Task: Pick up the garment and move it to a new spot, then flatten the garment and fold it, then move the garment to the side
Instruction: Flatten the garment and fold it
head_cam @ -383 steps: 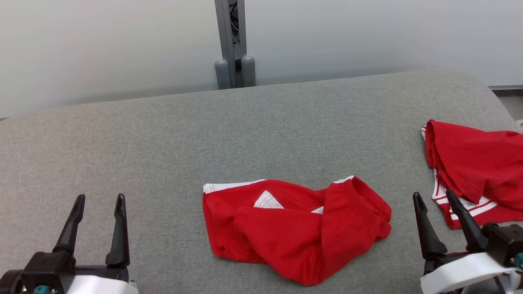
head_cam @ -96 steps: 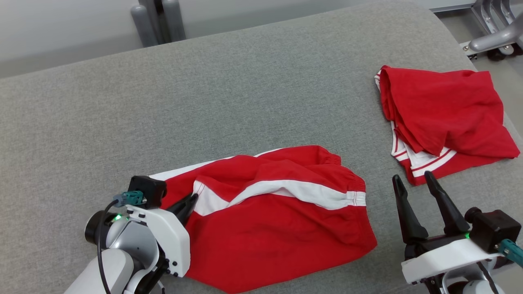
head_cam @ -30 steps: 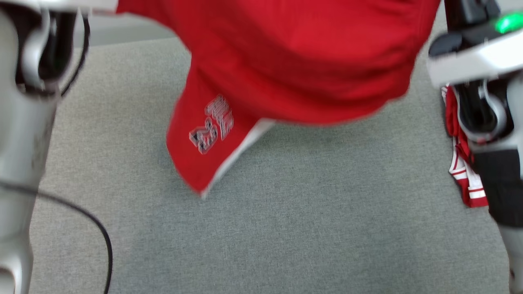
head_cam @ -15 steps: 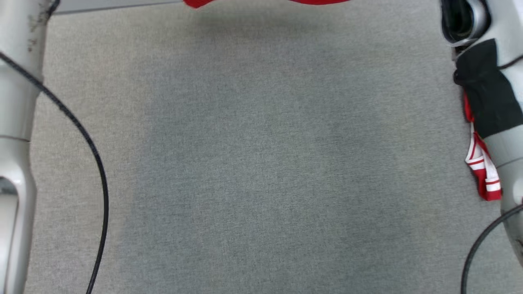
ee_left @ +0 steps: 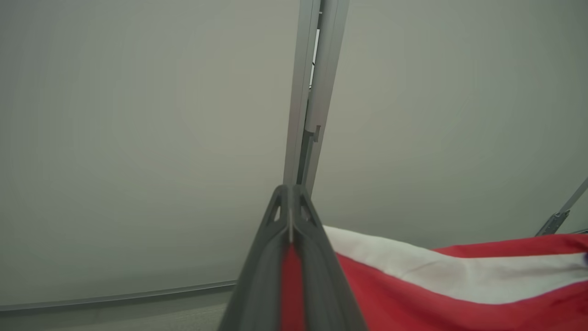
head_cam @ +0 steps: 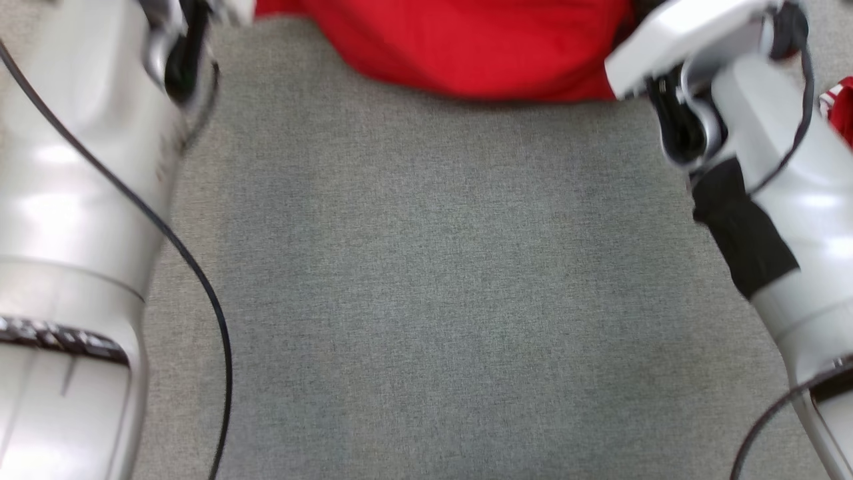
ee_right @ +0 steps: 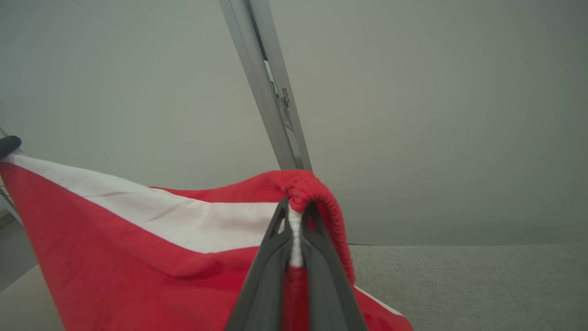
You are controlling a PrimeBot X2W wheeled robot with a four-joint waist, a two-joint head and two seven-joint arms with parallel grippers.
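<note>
Holding the red garment (head_cam: 466, 53) up off the grey padded surface (head_cam: 433, 300), strung between both arms at the far end of the head view, white stripe running along the top. Pinched at one corner by the left gripper (ee_left: 290, 207), clamped tight with red cloth sandwiched between the fingers. Grabbed at the bunched elastic band by the right gripper (ee_right: 294, 216), likewise squeezed closed, with a sliver of white caught in the pinch. Looks like the carry-to-a-new-spot bit, with no flattening or folding done yet. Best to lower both ends level and together, land the bottom hem first, then drag back toward the robot to lay the thing out flat instead of dumping it in a heap. Hold some tension across the top edge, but no yanking, given how little cloth sits in that left pinch. Steer clear of the other red piece (head_cam: 841, 110) off at the right edge too, easy to snag. Aim for the bare grey middle.
</note>
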